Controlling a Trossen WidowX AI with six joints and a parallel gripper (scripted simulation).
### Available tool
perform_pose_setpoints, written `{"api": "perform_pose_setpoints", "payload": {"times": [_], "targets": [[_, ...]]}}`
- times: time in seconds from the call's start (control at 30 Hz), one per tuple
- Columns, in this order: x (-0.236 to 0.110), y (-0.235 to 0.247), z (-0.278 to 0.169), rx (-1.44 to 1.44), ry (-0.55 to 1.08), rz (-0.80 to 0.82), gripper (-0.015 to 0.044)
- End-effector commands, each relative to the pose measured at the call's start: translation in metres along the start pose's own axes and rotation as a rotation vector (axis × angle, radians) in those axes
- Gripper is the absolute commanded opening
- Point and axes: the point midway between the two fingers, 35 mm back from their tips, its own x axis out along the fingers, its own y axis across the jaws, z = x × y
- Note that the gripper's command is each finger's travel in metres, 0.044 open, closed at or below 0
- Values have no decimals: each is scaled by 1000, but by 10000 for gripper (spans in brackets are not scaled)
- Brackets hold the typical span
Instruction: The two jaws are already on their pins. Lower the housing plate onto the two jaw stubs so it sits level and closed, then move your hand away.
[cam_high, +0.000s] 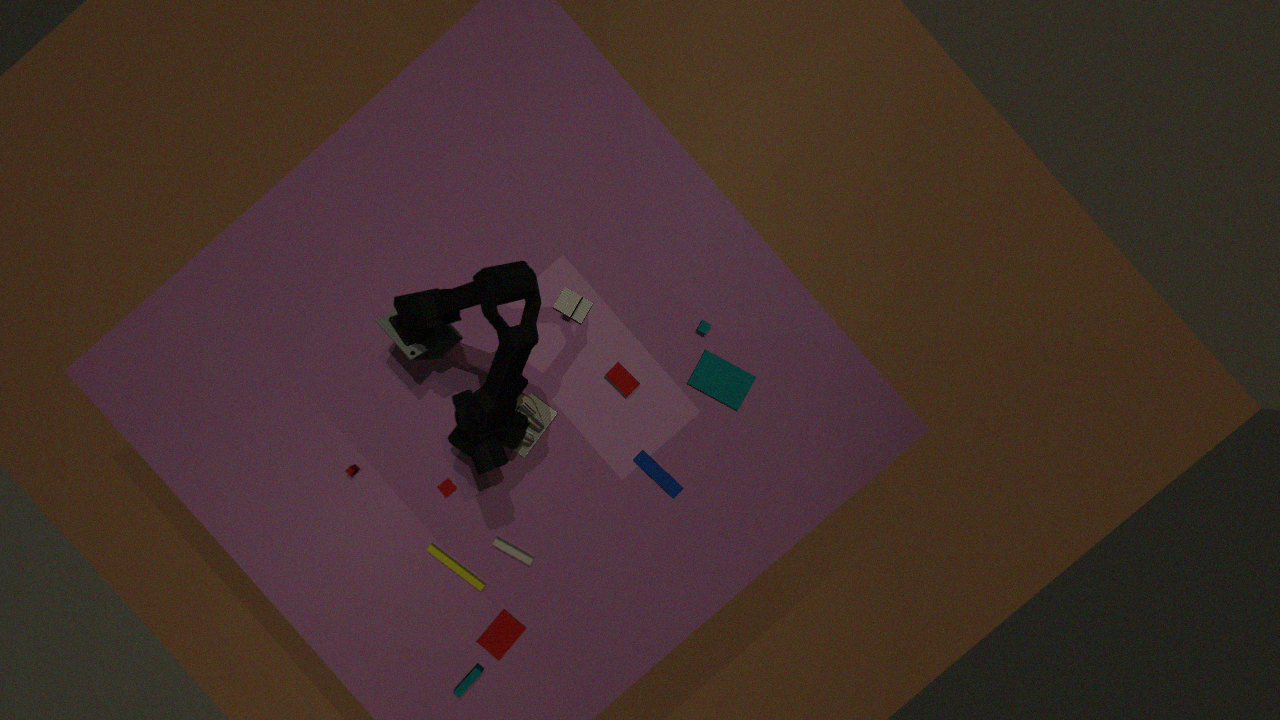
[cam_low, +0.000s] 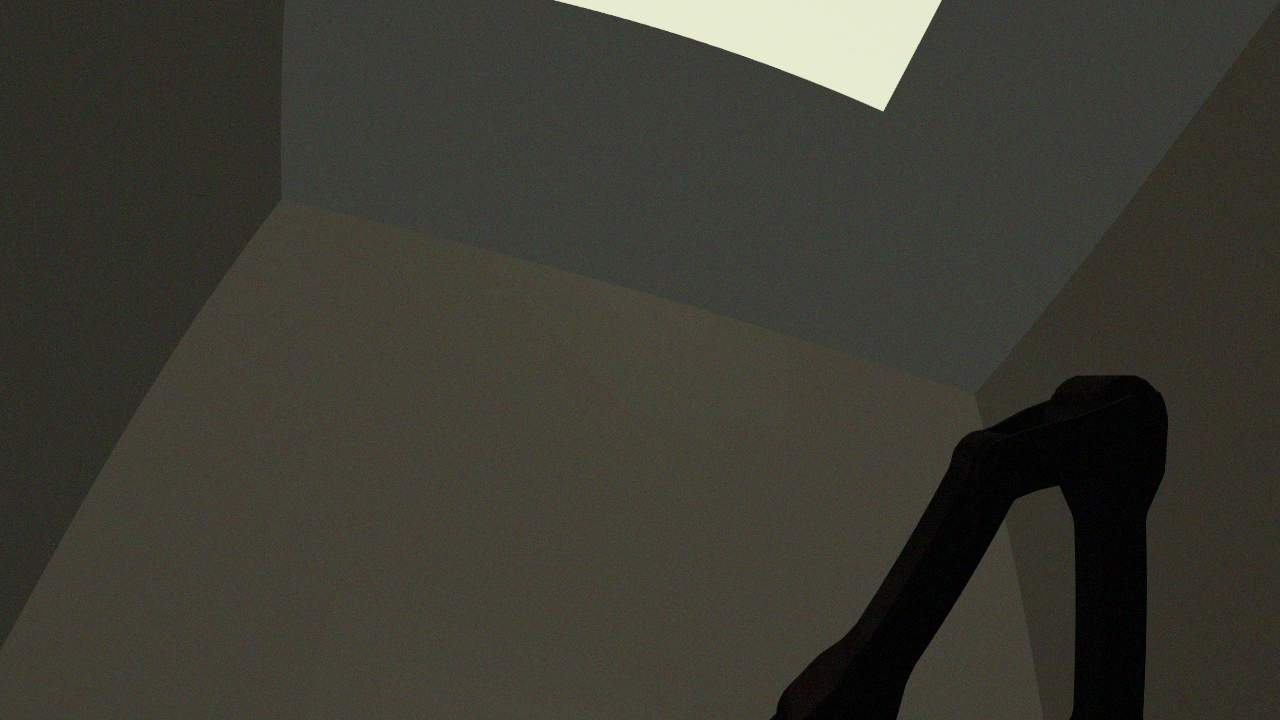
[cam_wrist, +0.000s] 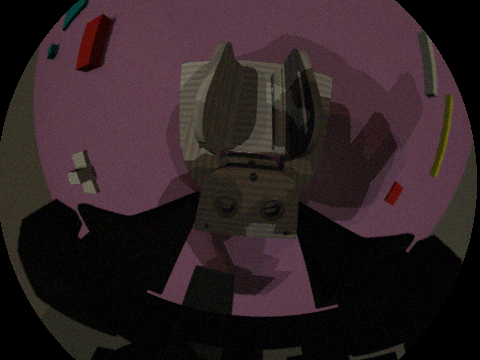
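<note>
Wrist view, left to right. You have the white blocks (cam_high: 572, 305) (cam_wrist: 82, 172) at the left, well apart from the work. Next, the two jaws (cam_high: 534, 413) (cam_wrist: 220, 100) stand over the base plate (cam_high: 547, 413) (cam_wrist: 189, 95), with a gap between them. At their near end is the housing plate (cam_wrist: 250, 215), pinched by its sides in your gripper (cam_high: 487, 429) (cam_wrist: 247, 202). To the right, clear of the fingers, lie the small red block (cam_high: 446, 488) (cam_wrist: 394, 193) and yellow bar (cam_high: 456, 566) (cam_wrist: 442, 135). Step in hand, as judged: lowering and seating. Something shows in both plate holes, possibly the stubs; full seating cannot be confirmed. Next, check alignment, ease straight down until level, then spread the fingers evenly and lift away. Caution: releasing while tilted could leave one side high.
</note>
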Motion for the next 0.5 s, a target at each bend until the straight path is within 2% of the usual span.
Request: {"api": "perform_pose_setpoints", "payload": {"times": [0.0,0.47], "targets": [[1,0,0,7,-4,4,351],[3,0,0,9,-4,5,351]]}}
